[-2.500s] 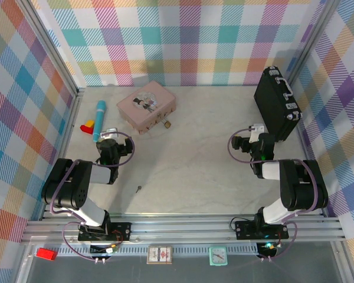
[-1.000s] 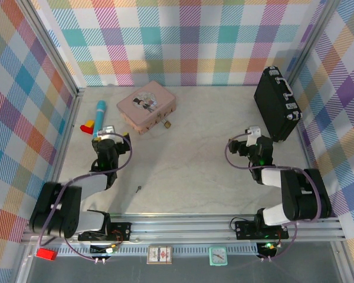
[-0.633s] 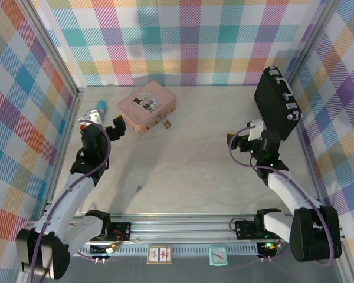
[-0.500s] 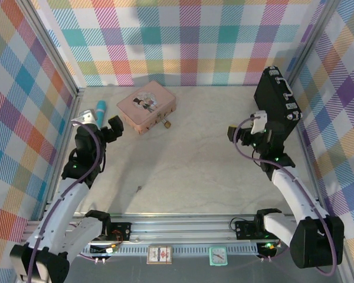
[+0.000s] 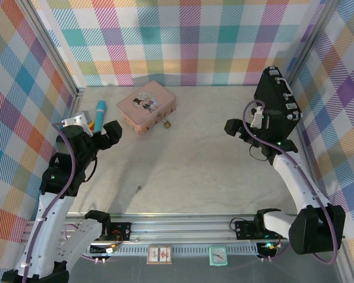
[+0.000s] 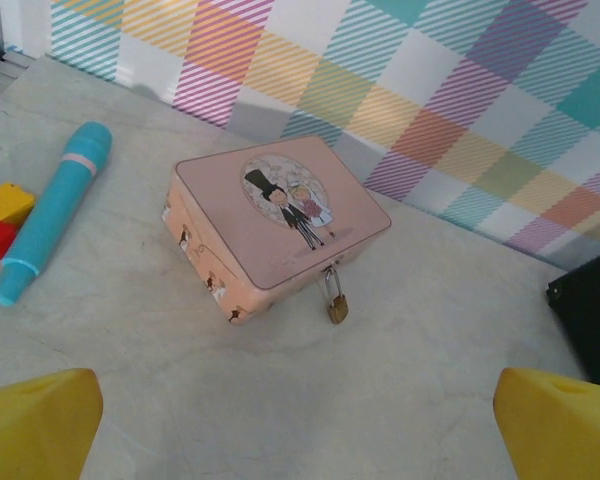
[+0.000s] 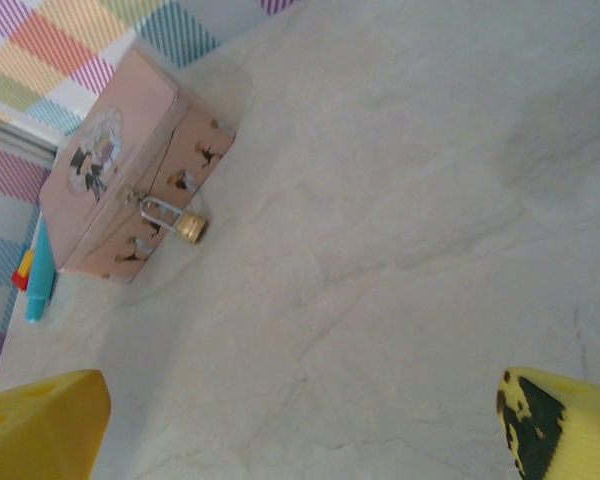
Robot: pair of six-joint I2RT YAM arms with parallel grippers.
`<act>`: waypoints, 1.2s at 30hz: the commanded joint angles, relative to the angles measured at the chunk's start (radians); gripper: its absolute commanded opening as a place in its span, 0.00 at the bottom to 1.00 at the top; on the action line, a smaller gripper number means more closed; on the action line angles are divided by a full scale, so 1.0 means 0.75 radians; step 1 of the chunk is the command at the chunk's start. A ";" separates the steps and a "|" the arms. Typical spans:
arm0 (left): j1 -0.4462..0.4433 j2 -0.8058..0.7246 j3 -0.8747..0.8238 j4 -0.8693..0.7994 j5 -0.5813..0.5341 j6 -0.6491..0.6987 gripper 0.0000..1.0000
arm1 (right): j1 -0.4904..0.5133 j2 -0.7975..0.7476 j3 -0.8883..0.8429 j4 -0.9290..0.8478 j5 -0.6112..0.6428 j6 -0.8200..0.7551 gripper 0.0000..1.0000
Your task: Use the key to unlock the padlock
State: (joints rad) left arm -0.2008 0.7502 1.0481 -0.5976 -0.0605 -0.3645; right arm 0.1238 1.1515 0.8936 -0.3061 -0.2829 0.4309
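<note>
The pink rectangular picture-lid tin box (image 5: 146,106) sits at the back, just left of centre. The left gripper (image 5: 110,131) and right gripper (image 5: 232,128) hover spread wide and empty. The small brass padlock with silver shackle (image 6: 336,303) hangs at the tin's front clasp, rigid but free to swing, so pinch its body. The thin dark metal key (image 5: 139,189) lies flat, well nearer the arms. It is light and probably slippery, so nip its head.

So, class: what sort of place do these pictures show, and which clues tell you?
Probably a robot test cell: a left arm and a right arm bolted to an aluminium rail, checked panel walls boxing in the marble-look table, and staged props such as a pink tin with a padlock.
</note>
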 commanded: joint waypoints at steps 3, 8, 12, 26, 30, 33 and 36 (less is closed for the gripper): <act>0.000 -0.067 0.039 -0.246 -0.090 0.081 1.00 | 0.270 0.018 0.054 -0.165 0.038 0.032 0.99; 0.000 -0.157 0.011 -0.360 -0.282 0.083 1.00 | 0.589 0.136 0.097 -0.212 0.162 0.202 0.99; 0.000 -0.212 -0.013 -0.435 -0.461 0.083 1.00 | 0.833 0.290 0.219 -0.300 0.278 0.295 0.99; 0.000 -0.499 -0.045 -0.505 -0.499 -0.076 1.00 | 1.345 1.115 1.003 -0.722 0.371 0.475 0.89; 0.000 -0.609 -0.148 -0.502 -0.514 -0.178 1.00 | 1.393 1.316 1.228 -0.856 0.365 0.509 0.80; -0.006 -0.670 -0.211 -0.440 -0.414 -0.187 1.00 | 1.411 1.422 1.350 -0.917 0.357 0.529 0.70; -0.006 -0.672 -0.208 -0.450 -0.464 -0.192 1.00 | 1.421 1.494 1.445 -0.964 0.371 0.541 0.62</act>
State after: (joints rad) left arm -0.2008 0.2565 0.8948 -0.9493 -0.4053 -0.4820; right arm 1.1828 2.2440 1.9144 -0.9245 -0.0177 0.8097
